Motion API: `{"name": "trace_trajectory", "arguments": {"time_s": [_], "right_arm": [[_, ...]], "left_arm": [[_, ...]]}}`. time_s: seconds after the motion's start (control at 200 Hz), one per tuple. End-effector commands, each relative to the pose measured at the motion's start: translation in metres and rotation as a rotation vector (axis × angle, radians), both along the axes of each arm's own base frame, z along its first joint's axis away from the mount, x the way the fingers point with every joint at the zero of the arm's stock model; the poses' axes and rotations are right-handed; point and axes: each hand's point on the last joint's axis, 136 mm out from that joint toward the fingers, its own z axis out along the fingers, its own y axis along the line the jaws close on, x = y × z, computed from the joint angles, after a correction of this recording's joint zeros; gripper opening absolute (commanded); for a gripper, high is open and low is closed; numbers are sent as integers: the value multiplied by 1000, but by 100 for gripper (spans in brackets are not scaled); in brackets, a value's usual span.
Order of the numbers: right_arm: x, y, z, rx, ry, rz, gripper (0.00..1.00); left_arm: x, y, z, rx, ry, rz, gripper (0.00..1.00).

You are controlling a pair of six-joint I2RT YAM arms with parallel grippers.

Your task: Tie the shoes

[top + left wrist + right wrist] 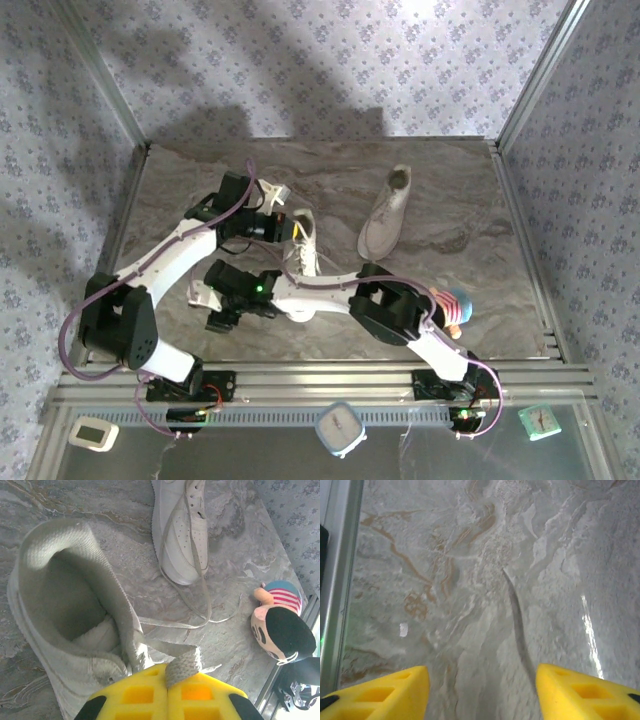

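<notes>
Table top (460, 190): a grey-brown marbled slab is being shown, glossy, with light being thrown back off it in streaks.
Walls (400, 60): the table is being closed in at the back and both sides by pale sheets with a small flower print, framed by metal posts.
Front rail (330, 385): the near edge is being closed off by a slotted metal rail, with both arm bases bolted to it.
Near shoe (75, 630): it is being seen left of the table's centre, upright, its dark opening facing the left wrist camera.
Far shoe (385, 215): it is being left well apart, towards the back right, with its loose laces being trailed across the slab.
Left gripper (167, 672): the yellow fingers are being pressed together on a flat white lace (182, 662) just beside the near shoe's collar.
Right gripper (480, 690): the fingers are being held wide apart low over bare table, nothing between them; a thin strand (515, 615) is being seen lying on the slab ahead.
Plush toy (282, 625): it is being seen lying by the right front corner, close to the rail.
Open room: bare slab is being offered along the back and the right side; the left half is being crowded by both forearms.
</notes>
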Motion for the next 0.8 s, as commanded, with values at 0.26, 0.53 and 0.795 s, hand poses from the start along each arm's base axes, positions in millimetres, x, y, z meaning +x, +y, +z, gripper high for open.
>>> {"name": "trace_trajectory", "arguments": {"time_s": [0.26, 0.53, 0.795], "right_arm": [[13, 17, -38, -143, 165, -8, 63], [19, 13, -64, -235, 206, -65, 61], [24, 3, -86, -293, 236, -102, 56]], "left_arm": [[0, -6, 22, -44, -26, -35, 0], [0, -6, 19, -46, -20, -34, 0], [0, -7, 18, -47, -19, -35, 0]]}}
